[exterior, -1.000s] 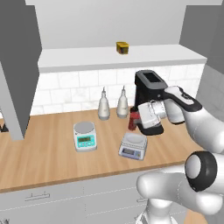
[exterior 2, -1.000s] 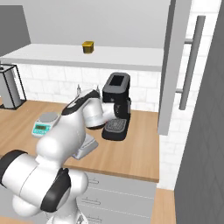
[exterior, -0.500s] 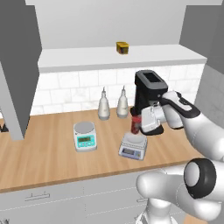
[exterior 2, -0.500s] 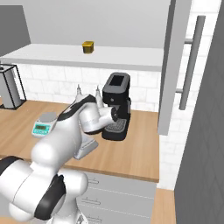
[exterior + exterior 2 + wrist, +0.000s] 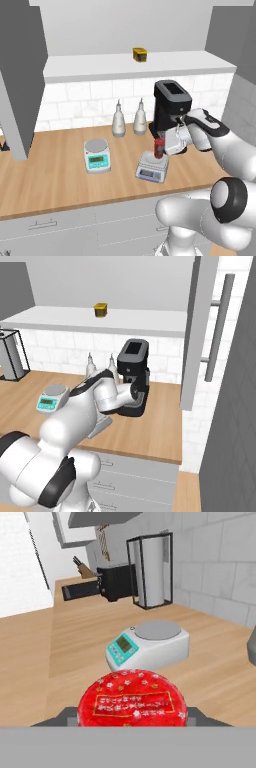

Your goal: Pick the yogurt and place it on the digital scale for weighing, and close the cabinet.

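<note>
- The white arm reaches across the wooden counter (image 5: 55, 170), and its two-finger gripper (image 5: 161, 145) is pinched on the yogurt (image 5: 159, 148), a small red cylindrical cup with a dark rim.
- The cup stands upright over the squarish silver platter of the low light-grey digital scale (image 5: 151, 167); whether its base touches the platter or hangs just above it, I cannot tell.
- In the hand view, the cup's red patterned lid (image 5: 133, 702) sits at 6 o'clock, close to the camera.
- A second scale with a round platter and teal front panel (image 5: 97, 155) sits on the counter at 9 o'clock from the grey scale, apart from it; in the hand view it (image 5: 148, 644) lies beyond the red lid, at 12 o'clock from it.
- A black coffee machine (image 5: 170, 110) stands against the tiled wall at 1 o'clock from the grey scale, just behind the gripper.
- Two pale bottles with thin spouts (image 5: 129, 118) stand side by side at the wall, at 9 o'clock from the coffee machine.
- A squat yellow box-like container (image 5: 139, 54) rests on the white shelf above.
- The large grey wall cabinet stands open: its flat door (image 5: 199, 331), with a long vertical silver bar handle (image 5: 216, 326), is swung out towards the room in the right base view.
</note>
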